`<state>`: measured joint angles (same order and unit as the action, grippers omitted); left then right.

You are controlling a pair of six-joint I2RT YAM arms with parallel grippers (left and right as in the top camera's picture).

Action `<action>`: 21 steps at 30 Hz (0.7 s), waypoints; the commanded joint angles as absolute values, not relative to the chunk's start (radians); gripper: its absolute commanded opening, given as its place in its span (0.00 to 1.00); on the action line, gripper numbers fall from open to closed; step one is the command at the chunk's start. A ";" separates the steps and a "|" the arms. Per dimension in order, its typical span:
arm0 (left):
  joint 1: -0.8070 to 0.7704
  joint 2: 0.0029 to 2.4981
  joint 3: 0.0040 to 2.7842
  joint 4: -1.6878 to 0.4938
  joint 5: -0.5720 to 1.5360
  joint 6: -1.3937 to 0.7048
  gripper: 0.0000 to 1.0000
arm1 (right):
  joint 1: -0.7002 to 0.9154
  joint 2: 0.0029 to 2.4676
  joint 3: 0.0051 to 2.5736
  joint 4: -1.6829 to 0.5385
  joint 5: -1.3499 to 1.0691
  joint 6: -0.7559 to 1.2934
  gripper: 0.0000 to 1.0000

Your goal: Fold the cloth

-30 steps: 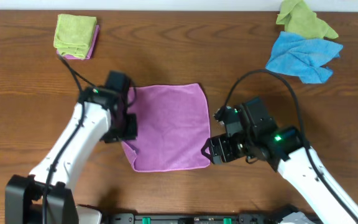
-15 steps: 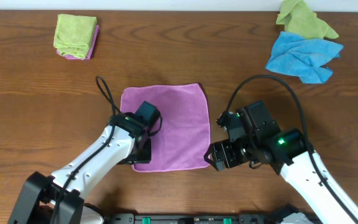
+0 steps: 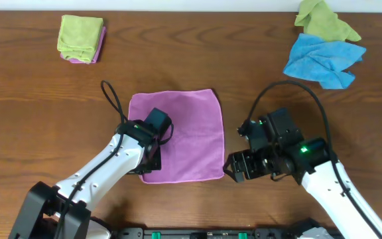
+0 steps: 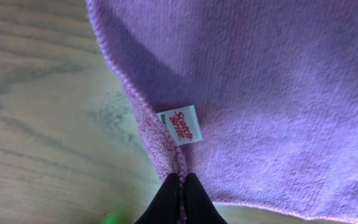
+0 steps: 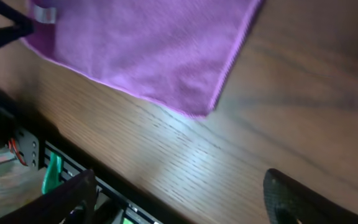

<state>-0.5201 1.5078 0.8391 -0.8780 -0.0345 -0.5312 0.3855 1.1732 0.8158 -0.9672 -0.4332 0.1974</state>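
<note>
Fingertips (image 4: 166, 202) of the left gripper (image 4: 180, 194) are pressed together, pinching the hem of the plain lilac microfibre square cloth (image 3: 184, 133) at its left edge, close to the near left corner. A small white label with red lettering (image 4: 180, 126) sits on that hem just beyond the pinch. We find the right gripper (image 5: 179, 202) with its fingers (image 5: 294, 199) spread wide over bare wood, just off the cloth's near right corner and not touching it.

We note the cloth lies flat at the middle of the brown wooden table (image 3: 32, 113). It is near enough square that no long axis shows, and its edges run roughly parallel to the table's, slightly skewed. Bare wood borders all four edges.

A folded lime green cloth (image 3: 80, 33) at the far left, and a crumpled light green cloth (image 3: 323, 20) and bright blue cloth (image 3: 323, 60) at the far right, lie well apart from it.
</note>
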 commanded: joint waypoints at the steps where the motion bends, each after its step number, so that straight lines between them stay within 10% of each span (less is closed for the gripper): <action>1: -0.522 1.518 0.833 -0.895 -0.064 -0.543 0.06 | 0.353 1.165 0.741 -0.952 -0.555 0.190 0.86; 21: -0.522 1.518 0.833 -0.888 -0.063 -0.548 0.06 | 0.354 1.258 0.449 -0.532 -0.696 0.438 0.72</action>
